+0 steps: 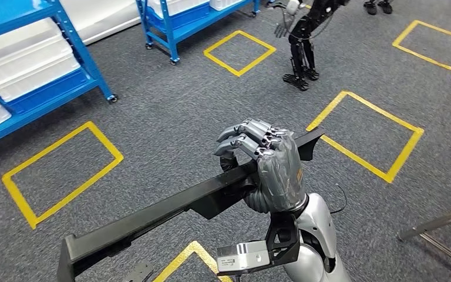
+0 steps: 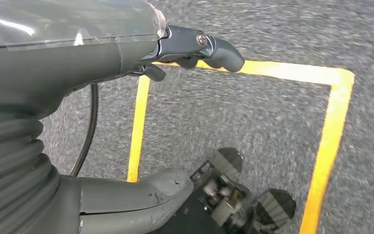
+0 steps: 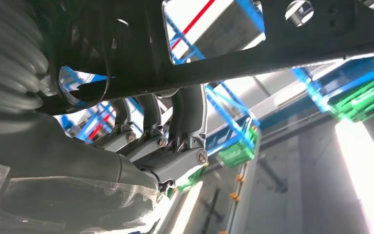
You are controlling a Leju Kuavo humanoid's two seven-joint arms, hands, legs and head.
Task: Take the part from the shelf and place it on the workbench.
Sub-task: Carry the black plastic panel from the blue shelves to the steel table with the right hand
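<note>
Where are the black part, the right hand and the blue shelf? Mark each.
black part (image 1: 152, 214), head view, middle of its long bar.
right hand (image 1: 270, 161), head view, back of the hand gripping the part.
blue shelf (image 1: 88, 64), head view, front upright post.

Robot test hall: blue shelving racks (image 1: 35, 70), yellow-taped floor squares (image 1: 61, 170), grey carpet (image 1: 170, 100).

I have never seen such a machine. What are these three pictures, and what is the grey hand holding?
It is a humanoid robot with two arms. The head view looks down from its body: the right hand grips a long black part above the grey carpet floor with yellow taped squares. Blue shelves stand behind. The right wrist view looks up past its fingers wrapped around that part. The left wrist view shows the left hand holding nothing, above the floor.
</note>
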